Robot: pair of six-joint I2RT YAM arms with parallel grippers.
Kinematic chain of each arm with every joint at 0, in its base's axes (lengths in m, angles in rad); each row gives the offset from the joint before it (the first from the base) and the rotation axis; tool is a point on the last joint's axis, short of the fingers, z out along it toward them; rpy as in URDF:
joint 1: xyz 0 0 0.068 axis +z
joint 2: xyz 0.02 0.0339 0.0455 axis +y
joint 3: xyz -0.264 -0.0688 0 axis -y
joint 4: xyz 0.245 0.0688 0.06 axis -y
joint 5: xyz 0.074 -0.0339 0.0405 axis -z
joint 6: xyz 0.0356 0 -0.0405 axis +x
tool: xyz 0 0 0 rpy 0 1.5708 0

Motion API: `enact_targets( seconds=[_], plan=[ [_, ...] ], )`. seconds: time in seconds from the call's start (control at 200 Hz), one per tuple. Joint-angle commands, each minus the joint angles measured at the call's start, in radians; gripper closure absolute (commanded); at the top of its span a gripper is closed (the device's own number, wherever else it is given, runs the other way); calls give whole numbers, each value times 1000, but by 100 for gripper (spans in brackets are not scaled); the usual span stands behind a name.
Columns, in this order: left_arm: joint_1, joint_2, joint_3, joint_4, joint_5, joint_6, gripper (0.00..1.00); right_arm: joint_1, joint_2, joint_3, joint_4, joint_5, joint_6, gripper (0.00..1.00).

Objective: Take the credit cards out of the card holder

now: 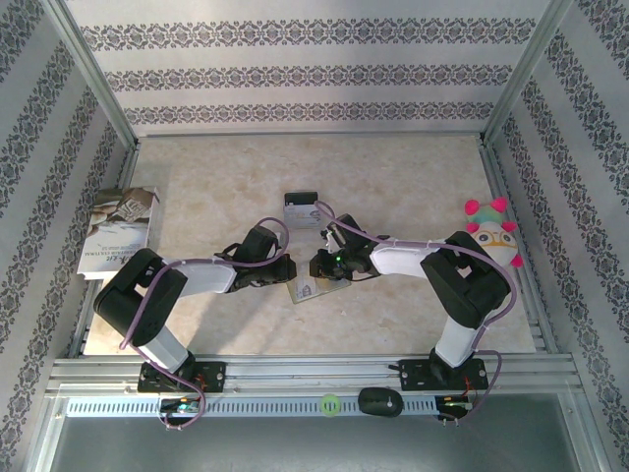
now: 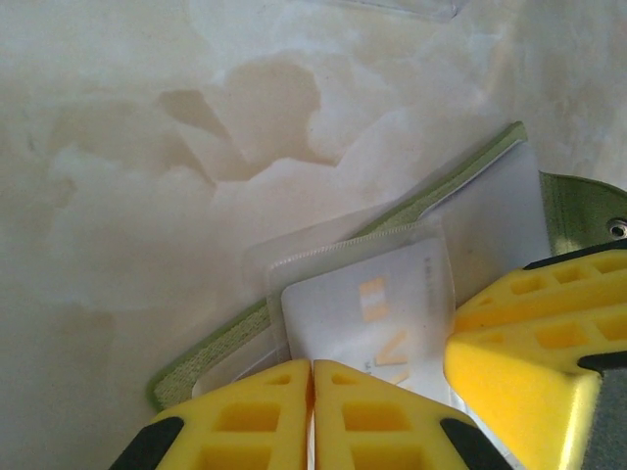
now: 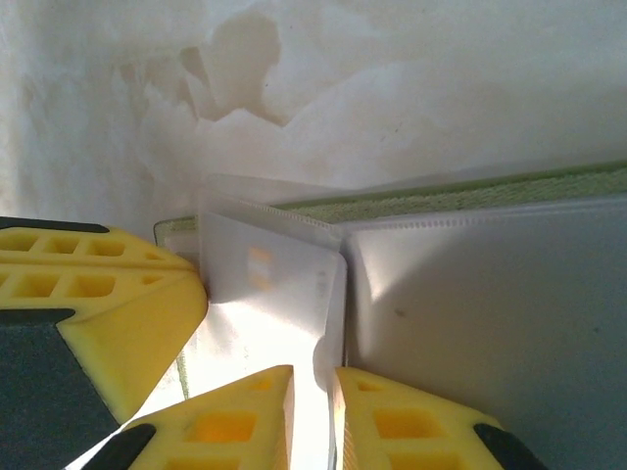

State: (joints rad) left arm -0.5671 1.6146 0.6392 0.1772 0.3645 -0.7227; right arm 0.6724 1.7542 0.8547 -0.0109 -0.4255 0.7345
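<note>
Left wrist view: the left gripper [image 2: 312, 377] pinches the card holder [image 2: 490, 211], fingers pressed together; the right gripper [image 3: 313, 377] has its fingers slightly parted.

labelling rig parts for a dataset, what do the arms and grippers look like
The left arm and right arm have white shells with black joints and a lilac cable looped alongside. The left gripper and right gripper have chunky yellow fingers with rectangular recesses and black backing.

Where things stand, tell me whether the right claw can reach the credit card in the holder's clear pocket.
Probably yes: the right claw, jaws slightly apart, sits at the credit card tucked inside the open card holder. The shut left claw crowds that same edge and may interfere.
</note>
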Motion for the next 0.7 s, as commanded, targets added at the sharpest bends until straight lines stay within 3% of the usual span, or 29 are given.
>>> enact_targets(
  seconds=[0.0,0.375,0.695],
  plan=[
    [11,-28,-40,-43,-25,1,88,53,-34,-2,-21,91,-43,74],
    [9,-232,-41,-156,-61,61,60,73,-227,-47,-59,296,-154,69],
    [-29,-236,-39,-169,-79,55,55,-54,-95,118,-246,431,-291,81]
  ],
)
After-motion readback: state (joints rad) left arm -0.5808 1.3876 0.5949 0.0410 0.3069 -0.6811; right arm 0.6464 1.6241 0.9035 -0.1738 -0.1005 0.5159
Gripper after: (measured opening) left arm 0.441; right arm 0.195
